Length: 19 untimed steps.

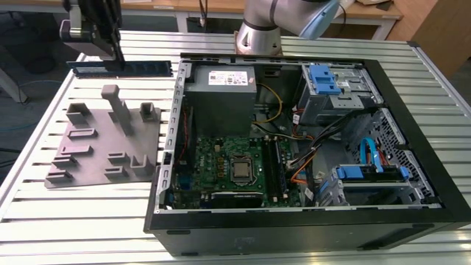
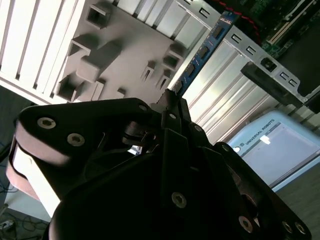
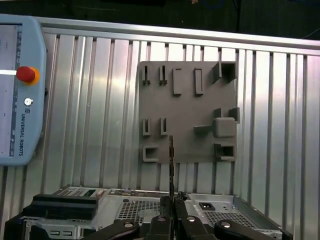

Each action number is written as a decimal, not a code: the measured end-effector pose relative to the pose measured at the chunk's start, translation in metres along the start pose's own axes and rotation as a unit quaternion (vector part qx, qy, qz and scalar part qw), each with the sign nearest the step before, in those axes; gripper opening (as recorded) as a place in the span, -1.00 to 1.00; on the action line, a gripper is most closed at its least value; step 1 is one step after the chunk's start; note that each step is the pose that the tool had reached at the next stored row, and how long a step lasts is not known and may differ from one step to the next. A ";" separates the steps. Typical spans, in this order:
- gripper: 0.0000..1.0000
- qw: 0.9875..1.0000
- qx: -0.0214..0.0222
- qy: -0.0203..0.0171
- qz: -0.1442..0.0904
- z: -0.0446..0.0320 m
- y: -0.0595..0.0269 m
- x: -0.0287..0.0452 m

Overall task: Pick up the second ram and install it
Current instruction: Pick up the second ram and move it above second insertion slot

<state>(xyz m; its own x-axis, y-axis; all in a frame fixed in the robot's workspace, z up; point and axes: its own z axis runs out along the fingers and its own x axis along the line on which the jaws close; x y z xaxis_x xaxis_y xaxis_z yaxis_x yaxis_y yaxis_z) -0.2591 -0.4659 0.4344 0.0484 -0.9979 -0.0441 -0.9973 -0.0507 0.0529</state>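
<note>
The gripper (image 1: 112, 58) clamps the second ram (image 1: 140, 68), upper left of the exterior view.
The ram is a long, thin, dark blue stick with a row of black chips. It is held level above the grey moulded plate (image 1: 88, 149) in the frame, left of the open computer case (image 1: 294, 229).

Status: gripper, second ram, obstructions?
Gripper shut on second ram. Ram held outside the PC case, by the grey plate, not installed. Nothing between ram and case.
</note>
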 end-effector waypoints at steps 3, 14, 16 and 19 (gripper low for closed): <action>-0.79 1.000 0.000 0.000 0.000 -0.0005 -0.0082 0.0004; -0.79 1.000 -0.001 0.000 0.000 -0.0020 -0.0390 0.0019; -0.79 1.000 -0.001 0.000 0.000 -0.0023 -0.0440 0.0021; -0.79 1.000 -0.001 0.000 0.000 -0.0027 -0.0514 0.0025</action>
<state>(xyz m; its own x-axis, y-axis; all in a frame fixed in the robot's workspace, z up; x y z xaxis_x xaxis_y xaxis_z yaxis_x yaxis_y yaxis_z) -0.2075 -0.4659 0.4343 0.0483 -0.9978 -0.0443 -0.9972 -0.0508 0.0554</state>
